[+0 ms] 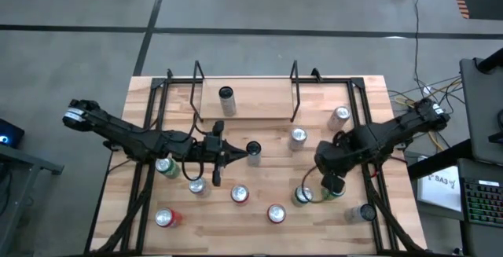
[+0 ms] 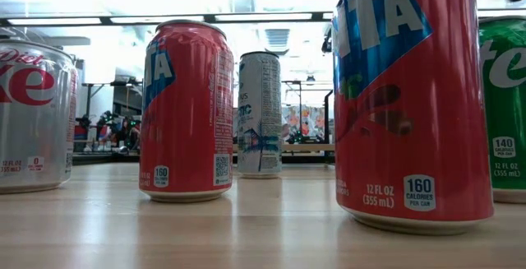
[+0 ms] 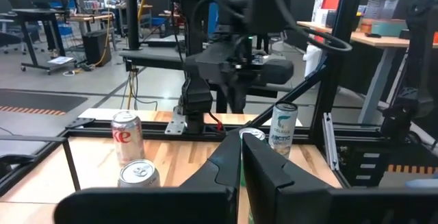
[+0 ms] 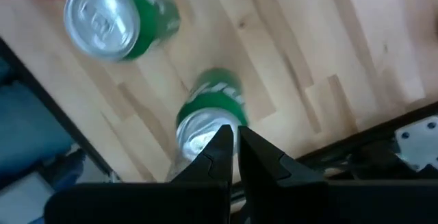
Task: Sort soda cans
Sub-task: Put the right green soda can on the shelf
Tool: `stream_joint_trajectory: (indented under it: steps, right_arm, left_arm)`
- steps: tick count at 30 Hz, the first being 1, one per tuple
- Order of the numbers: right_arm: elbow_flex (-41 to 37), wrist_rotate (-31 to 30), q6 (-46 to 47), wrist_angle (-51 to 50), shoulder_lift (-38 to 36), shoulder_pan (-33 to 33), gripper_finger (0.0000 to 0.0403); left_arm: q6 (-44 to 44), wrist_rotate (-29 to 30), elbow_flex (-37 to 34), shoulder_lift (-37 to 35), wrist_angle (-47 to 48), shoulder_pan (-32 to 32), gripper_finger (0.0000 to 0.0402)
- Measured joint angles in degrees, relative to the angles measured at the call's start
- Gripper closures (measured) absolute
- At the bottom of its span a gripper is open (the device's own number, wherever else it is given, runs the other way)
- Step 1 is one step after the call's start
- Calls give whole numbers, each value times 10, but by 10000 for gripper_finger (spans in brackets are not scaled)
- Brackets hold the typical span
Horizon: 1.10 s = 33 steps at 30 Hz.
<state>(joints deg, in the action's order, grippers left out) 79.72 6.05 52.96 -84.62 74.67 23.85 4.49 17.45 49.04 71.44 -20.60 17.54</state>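
Note:
About a dozen soda cans stand on the wooden table [image 1: 259, 174]: red ones [image 1: 240, 195], green ones [image 1: 302, 196], silver ones [image 1: 298, 137] and white-silver ones with black tops [image 1: 253, 148]. My left gripper [image 1: 238, 156] is shut and empty, pointing toward the table's right edge. A black-topped can stands well below its tips. My right gripper [image 4: 236, 138] is shut and points down over a green can [image 4: 209, 114] near the right edge. A second green can [image 4: 116, 22] stands beside it. My right gripper's shut fingertips [image 4: 222, 142] stand over the rim of the green can's silver top [image 4: 198, 135], coming from above. I cannot tell whether they touch it. My left gripper's tips are well above the black-topped can, and they do not touch it.
A dark metal frame [image 1: 357, 108] runs along the table's sides. A raised board [image 1: 259, 104] at the far edge carries one silver-and-dark can [image 1: 227, 100]. The low view shows red cans [image 2: 185, 108], a Diet Coke can [image 2: 33, 117] and a white can [image 2: 259, 113].

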Motion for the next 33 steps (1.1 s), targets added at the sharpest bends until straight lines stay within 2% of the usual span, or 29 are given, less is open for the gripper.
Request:
stream_joint_trajectory:
  steps: [12,18,29,33]
  right_arm:
    - [0,21,175,57,0,143,390]
    - [-1,27,253,89,0,189,390]
    - [-39,-75,253,73,-1,180,390]
    - [-48,-79,213,71,-1,172,390]
  left_arm:
    - [36,0,0,0,0,1,401]
    - [45,-1,0,0,0,3,401]
    - [51,-1,0,-1,-10,11,401]
    - [51,-1,0,-1,-10,11,401]
